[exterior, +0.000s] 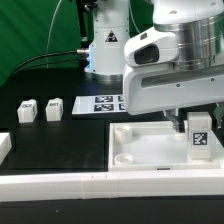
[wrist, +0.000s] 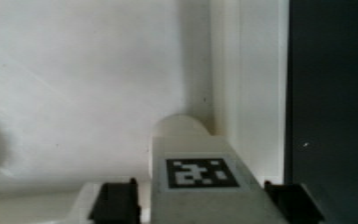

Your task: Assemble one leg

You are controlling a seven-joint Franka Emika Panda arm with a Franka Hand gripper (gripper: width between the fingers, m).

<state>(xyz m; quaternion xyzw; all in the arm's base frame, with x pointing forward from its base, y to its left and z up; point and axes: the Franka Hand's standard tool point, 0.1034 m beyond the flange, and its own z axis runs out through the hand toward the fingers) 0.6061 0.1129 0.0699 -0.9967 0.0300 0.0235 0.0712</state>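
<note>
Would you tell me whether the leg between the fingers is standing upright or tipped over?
Upright. In the exterior view the leg stands vertically between the open fingers on the white tray, tag facing the camera; the wrist view shows fingers on both sides.

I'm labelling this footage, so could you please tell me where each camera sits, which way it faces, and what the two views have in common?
Exterior view: off the arm, across the black table, facing the white arm; the jaws are open around a small white tagged plastic leg block on the large white rimmed tray.
Wrist view: on the wrist, looking along the gripper down at the tray; both dark fingertips show.
Shared: the leg block and the tray.
</note>
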